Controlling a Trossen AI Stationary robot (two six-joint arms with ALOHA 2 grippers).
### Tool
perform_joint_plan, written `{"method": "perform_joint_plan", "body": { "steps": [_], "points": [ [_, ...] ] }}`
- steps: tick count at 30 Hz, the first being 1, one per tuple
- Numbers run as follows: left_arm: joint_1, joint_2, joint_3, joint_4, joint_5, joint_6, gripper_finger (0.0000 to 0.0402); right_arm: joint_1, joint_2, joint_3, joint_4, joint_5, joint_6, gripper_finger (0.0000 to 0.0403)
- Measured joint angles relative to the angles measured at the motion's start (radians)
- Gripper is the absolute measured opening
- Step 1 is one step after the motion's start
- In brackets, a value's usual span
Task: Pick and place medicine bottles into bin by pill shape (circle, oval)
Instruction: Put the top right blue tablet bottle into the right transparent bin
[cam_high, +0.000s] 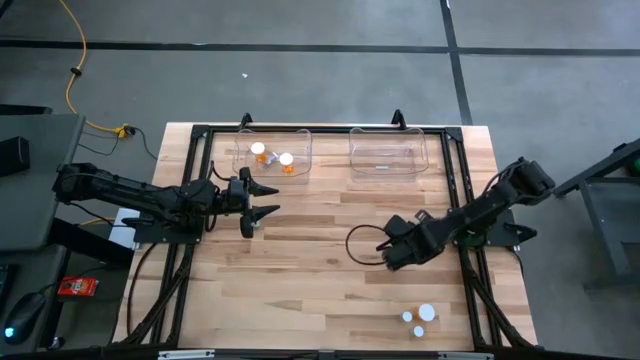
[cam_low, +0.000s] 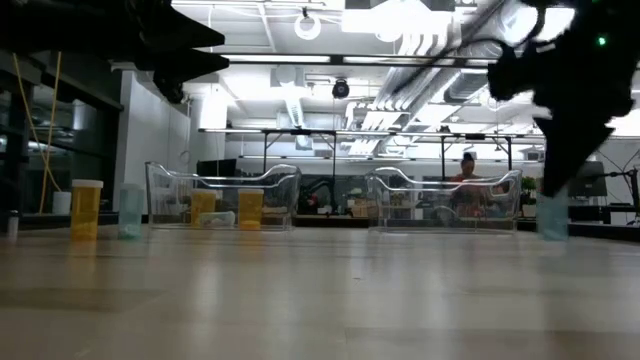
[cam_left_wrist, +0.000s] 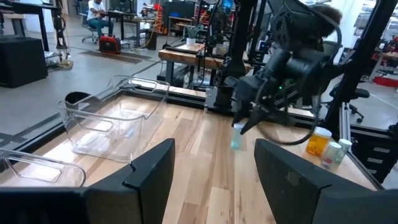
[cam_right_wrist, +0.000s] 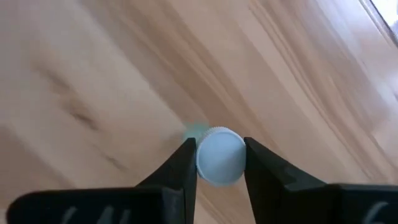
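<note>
A pale teal medicine bottle (cam_right_wrist: 196, 132) with a round white cap (cam_right_wrist: 221, 157) stands right of the table's middle, and my right gripper (cam_right_wrist: 219, 143) is shut on it from above. The low view shows this bottle (cam_low: 552, 215) below the dark gripper (cam_low: 556, 180). My left gripper (cam_high: 268, 200) hangs open and level, left of centre, in front of the left clear bin (cam_high: 272, 150), which holds two orange bottles (cam_high: 287, 162). The right clear bin (cam_high: 388, 152) shows nothing inside. Three more white-capped bottles (cam_high: 420, 318) stand near the table's near right corner. My right gripper pinches the white cap's round side (cam_right_wrist: 202, 155) between its two fingers (cam_right_wrist: 180, 168), one on either side. The fingers come from above, slanting steeply down. The bottle stands upright below them, and in the low view its base (cam_low: 552, 236) looks level with the table top.
The black frame rails (cam_high: 190, 200) run along the table's left and right sides and behind the bins. A black cable loop (cam_high: 356, 244) lies beside my right gripper. A person (cam_low: 466, 180) sits in the room behind the table. Bare wood (cam_high: 320, 300) stretches across the near middle.
</note>
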Motion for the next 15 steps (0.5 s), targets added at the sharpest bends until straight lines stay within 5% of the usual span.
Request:
{"method": "perform_joint_plan", "body": {
  "steps": [8, 15],
  "points": [
    [0.000, 0.000, 0.000, -0.003, 0.000, -0.016, 0.0209, -0.060, -0.055, 0.000, 0.415, 0.173, -0.423, 0.0090],
    [0.000, 0.000, 0.000, -0.003, 0.000, -0.010, 0.0209, -0.188, -0.050, 0.000, 0.922, 0.131, -0.941, 0.0091]
  ]
}}
